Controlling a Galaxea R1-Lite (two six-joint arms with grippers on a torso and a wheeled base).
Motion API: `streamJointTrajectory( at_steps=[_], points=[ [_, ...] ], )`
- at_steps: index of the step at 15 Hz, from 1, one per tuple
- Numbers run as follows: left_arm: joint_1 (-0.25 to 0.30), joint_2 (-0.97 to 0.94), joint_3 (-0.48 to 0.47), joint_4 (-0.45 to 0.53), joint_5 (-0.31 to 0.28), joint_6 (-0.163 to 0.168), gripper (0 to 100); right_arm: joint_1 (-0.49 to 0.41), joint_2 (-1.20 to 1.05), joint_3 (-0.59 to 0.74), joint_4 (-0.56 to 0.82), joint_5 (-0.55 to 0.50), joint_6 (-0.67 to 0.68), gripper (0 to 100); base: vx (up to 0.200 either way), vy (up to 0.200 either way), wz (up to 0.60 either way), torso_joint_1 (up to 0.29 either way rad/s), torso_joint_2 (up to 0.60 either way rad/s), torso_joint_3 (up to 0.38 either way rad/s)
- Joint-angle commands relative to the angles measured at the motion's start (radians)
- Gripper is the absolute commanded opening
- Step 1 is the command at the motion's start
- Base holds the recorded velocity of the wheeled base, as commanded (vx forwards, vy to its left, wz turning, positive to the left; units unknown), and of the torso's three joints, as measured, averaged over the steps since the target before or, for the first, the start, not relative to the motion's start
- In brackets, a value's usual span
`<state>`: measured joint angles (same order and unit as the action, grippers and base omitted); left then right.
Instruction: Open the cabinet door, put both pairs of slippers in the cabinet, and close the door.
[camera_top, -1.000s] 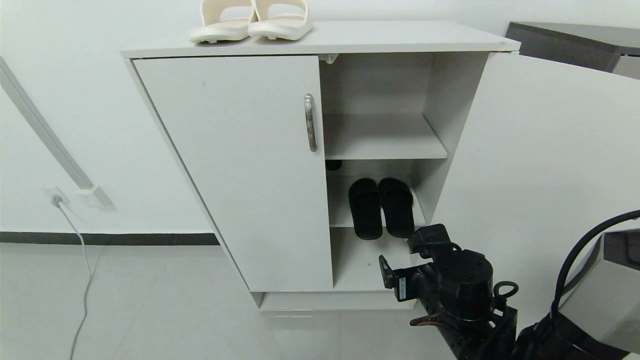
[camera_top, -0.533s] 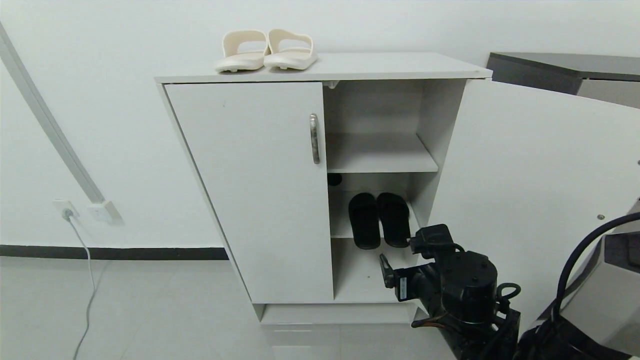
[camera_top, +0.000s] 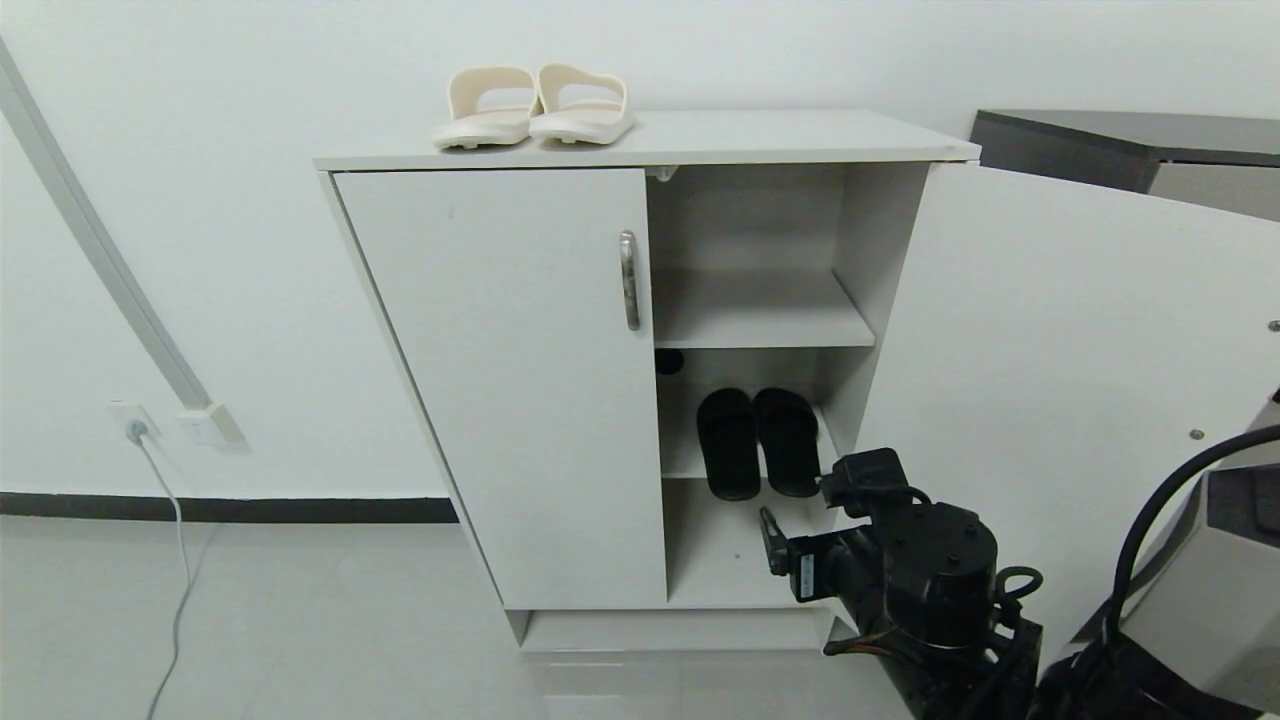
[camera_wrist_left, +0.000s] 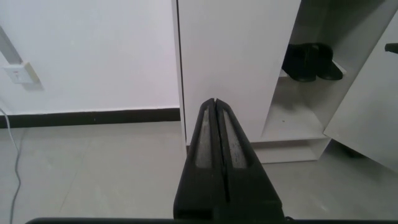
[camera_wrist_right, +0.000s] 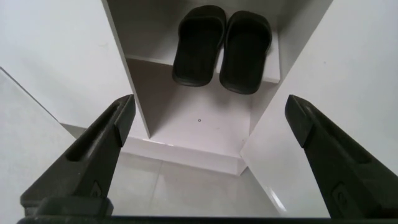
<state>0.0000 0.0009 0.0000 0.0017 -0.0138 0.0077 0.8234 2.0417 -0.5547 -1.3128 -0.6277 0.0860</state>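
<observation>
over the last second the whole head view has shifted: the cabinet (camera_top: 893, 250) now shows lower and smaller, with more wall above it. that is the camera moving, not the furniture. nothing on or in the cabinet has changed place against it, and the right arm (camera_top: 925, 575) shows in much the same spot.

from the left, a wall socket (camera_top: 125, 418) and its cable (camera_top: 176, 560) run down to the floor (camera_top: 300, 620), well apart from the work. the left tool (camera_wrist_left: 214, 107) has its two fingers pressed together with nothing between them, held low and pointing forward in front of the left door (camera_top: 520, 390). that door is shut, its metal handle (camera_top: 628, 293) at the inner edge. on the cabinet top (camera_top: 790, 135), above that door, the cream slippers (camera_top: 535, 105) lie side by side, untouched.

right of the handle the compartment stands open. the upper shelf (camera_top: 760, 312) is in plain sight, and below it the black slippers (camera_top: 757, 440) rest as a pair on the middle shelf, their near ends at its front edge. the right door (camera_top: 1060, 380) is swung wide. the right tool (camera_wrist_right: 210, 109) hangs just in front of the opening, a little below the black pair, its fingers spread well apart and holding nothing.

so i'd say one pair is stowed and let go. the shifted view brings the cream pair fully into sight, which suits fetching it next. after that the right door is left to close.
</observation>
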Motion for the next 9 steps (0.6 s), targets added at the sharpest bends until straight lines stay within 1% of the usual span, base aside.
streamJointTrajectory(
  at_steps=[1, 9],
  points=[
    [0.000, 0.001, 0.000, 0.000, 0.000, 0.000, 0, 0.000, 0.005, 0.001, 0.000, 0.000, 0.000, 100, 0.000, 0.200, 0.00, 0.002, 0.00, 0.002],
    [0.000, 0.001, 0.000, 0.000, 0.000, -0.005, 0, 0.017, 0.005, 0.012, -0.020, 0.000, -0.003, 100, 0.000, 0.200, 0.00, 0.003, 0.00, 0.004]
  ],
)
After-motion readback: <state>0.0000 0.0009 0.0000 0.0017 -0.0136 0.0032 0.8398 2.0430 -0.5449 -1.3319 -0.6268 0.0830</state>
